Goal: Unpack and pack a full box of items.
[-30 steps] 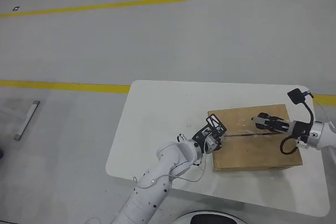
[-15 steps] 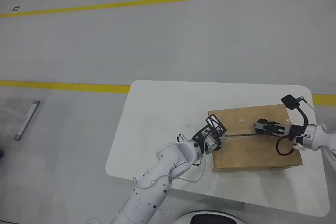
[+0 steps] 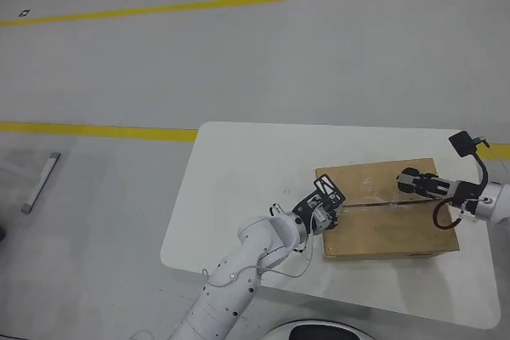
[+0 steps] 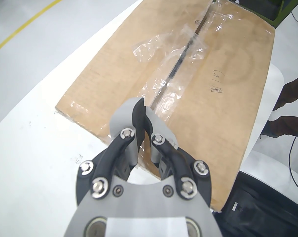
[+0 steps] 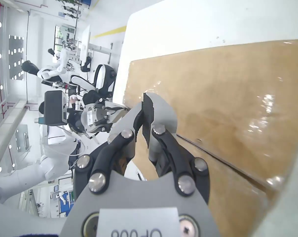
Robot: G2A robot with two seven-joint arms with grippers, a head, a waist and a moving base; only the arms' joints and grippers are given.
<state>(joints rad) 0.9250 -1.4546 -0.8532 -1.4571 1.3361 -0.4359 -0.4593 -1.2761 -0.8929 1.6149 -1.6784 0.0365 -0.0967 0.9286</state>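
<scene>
Box (image 3: 382,228), one, lies under left end effector (image 4: 140,106), right end effector (image 5: 147,103).

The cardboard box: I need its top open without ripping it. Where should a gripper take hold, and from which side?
Probably a flap's free edge at the centre seam, midway along the cardboard box, where the clear tape looks split and a dark gap shows. Come from above, one finger in the gap: both flaps lie flat, hinged at the outer edges.
</scene>
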